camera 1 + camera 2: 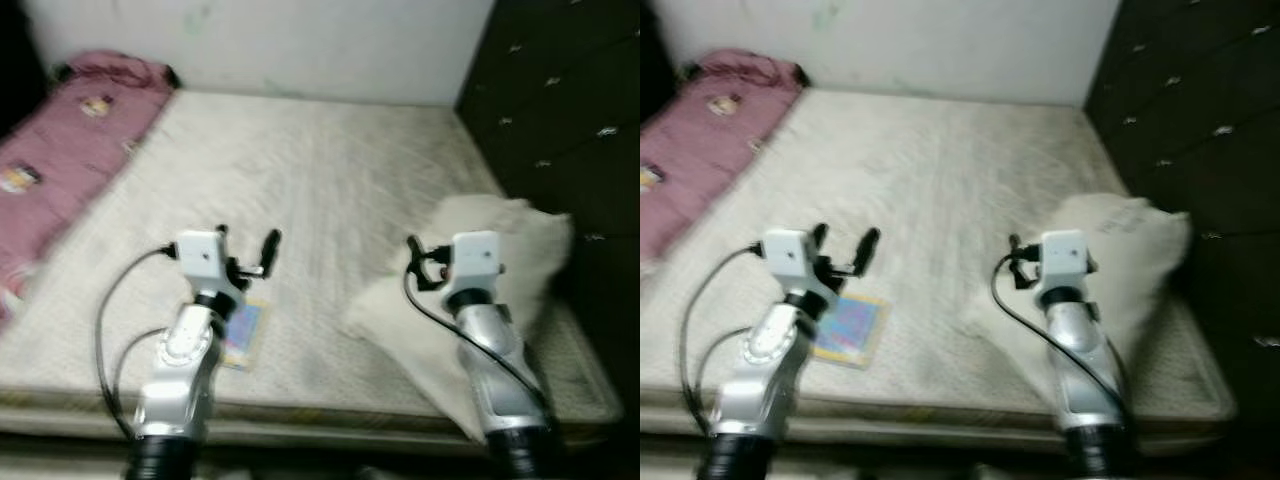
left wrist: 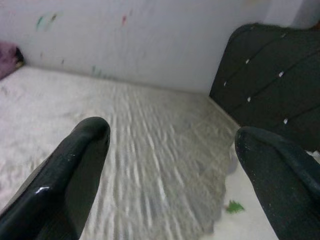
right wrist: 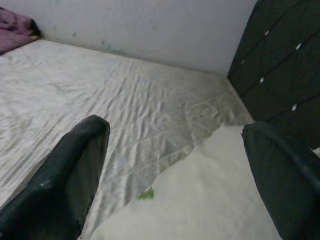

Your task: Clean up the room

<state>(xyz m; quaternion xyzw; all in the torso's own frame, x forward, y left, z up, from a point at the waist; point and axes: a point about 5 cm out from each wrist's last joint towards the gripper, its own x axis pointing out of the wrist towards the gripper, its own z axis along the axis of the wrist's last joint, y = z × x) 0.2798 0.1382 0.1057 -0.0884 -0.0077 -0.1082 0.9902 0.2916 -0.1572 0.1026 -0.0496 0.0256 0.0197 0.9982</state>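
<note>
I'm looking at a cream quilted cloth mattress (image 1: 300,190) whose matt surface is showing stitched ridges and fine creases. A pale, soft cloth pillow (image 1: 1120,260) is looking smoother than the quilting, and a pink printed fabric blanket (image 1: 60,160) is lying rumpled and dull. The dark tufted headboard (image 1: 560,120) is reading as padded upholstery with small shiny studs. I'm seeing glossy black plastic fingers (image 2: 65,175) catching highlights, brushed silver metal arms (image 1: 180,370), and a thin, slick, colourful printed booklet (image 1: 850,328).
</note>
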